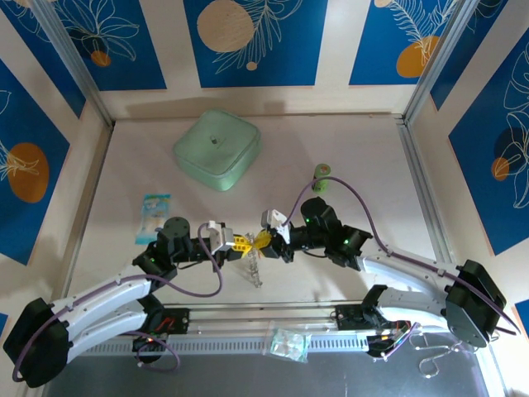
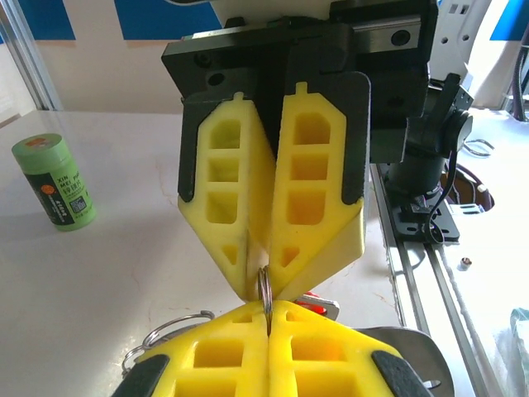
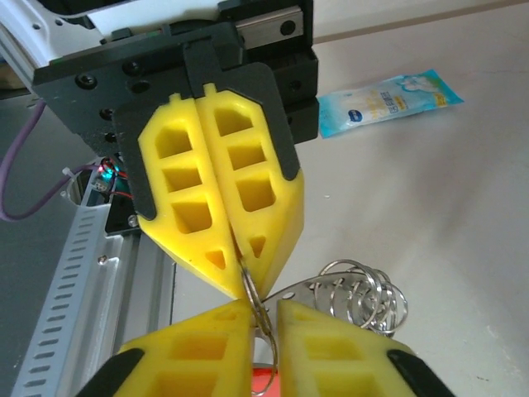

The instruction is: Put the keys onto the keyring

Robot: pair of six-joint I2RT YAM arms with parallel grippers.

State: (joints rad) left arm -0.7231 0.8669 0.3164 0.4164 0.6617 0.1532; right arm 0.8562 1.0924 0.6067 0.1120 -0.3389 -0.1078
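Yellow-fingered left hand [image 1: 238, 243] pinches keyring as right hand [image 1: 264, 240] closes on it, tip-to-tip.

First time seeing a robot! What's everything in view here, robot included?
pale green square plastic lid: one, pale green, far middle of the white table.
green cylinder: one, green, right of the lid.
blue-and-white foil packet: one, blue-white, left side.
clear plastic bag: one, clear, nearest edge, middle.
bunch of silver metal rings: one, silver, centre, pinched by the left hand, right hand closing on it.
red key head: one, red, mostly hidden beneath the hands.
left hand: one, yellow fingers, shut on the rings.
right hand: one, yellow fingers, closing on the rings.
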